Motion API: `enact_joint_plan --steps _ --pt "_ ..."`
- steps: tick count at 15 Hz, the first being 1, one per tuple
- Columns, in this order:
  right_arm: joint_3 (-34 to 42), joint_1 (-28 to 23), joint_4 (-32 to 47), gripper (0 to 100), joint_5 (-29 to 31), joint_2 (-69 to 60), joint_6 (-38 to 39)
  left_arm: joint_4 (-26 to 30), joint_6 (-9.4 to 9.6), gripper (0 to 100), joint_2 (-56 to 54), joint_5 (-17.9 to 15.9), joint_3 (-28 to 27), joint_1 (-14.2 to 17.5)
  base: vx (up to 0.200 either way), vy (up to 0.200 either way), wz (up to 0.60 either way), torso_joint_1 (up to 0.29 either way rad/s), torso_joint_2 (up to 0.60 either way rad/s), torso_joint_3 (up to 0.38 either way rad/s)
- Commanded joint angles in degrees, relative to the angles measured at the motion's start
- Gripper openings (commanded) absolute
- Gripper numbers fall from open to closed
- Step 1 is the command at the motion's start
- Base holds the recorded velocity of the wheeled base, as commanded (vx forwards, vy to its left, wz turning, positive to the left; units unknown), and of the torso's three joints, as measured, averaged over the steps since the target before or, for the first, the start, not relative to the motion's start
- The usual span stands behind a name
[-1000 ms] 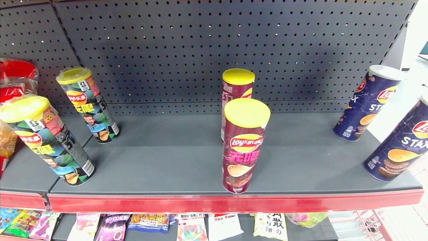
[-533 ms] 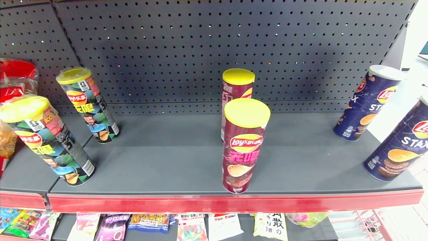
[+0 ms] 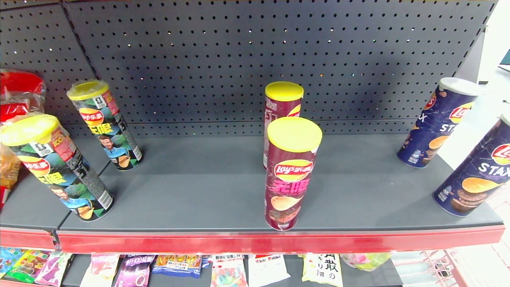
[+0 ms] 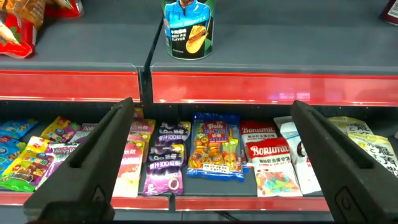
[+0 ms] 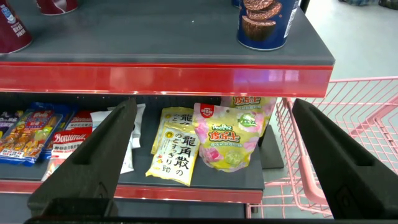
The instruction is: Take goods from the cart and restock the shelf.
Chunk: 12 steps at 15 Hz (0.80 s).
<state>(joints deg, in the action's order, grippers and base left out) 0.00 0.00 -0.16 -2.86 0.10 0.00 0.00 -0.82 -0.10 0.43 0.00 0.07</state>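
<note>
The grey shelf (image 3: 223, 187) with a red front edge carries chip cans in pairs: two green-and-black (image 3: 59, 167) at the left, two maroon (image 3: 292, 171) in the middle, two blue (image 3: 438, 123) at the right. My left gripper (image 4: 211, 155) is open and holds nothing; it hangs in front of the shelf's red edge (image 4: 267, 87), below a green can (image 4: 188, 28). Open and holding nothing as well, my right gripper (image 5: 211, 155) faces the shelf's right end under a blue can (image 5: 266, 22). The pink wire cart (image 5: 354, 118) stands beside that end.
Snack bags (image 4: 214, 146) lie in a row on the lower shelf, with a pale green bag (image 5: 230, 134) near the right end. Red and orange bags (image 3: 16, 95) crowd the far left of the upper shelf. A dark pegboard (image 3: 239, 59) backs it.
</note>
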Motion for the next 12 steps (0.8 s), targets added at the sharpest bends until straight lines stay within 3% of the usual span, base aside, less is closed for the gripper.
enact_joint_plan --steps 1,12 --pt "0.0 0.0 0.0 100 0.0 0.0 0.0 0.0 -0.06 100 0.1 0.0 0.0 0.0 0.000 0.000 0.00 0.000 0.00 0.000" --pt "0.0 0.0 0.0 100 0.0 0.0 -0.3 0.0 -0.06 100 0.1 0.0 0.0 0.0 0.000 0.000 0.00 0.000 0.00 0.000"
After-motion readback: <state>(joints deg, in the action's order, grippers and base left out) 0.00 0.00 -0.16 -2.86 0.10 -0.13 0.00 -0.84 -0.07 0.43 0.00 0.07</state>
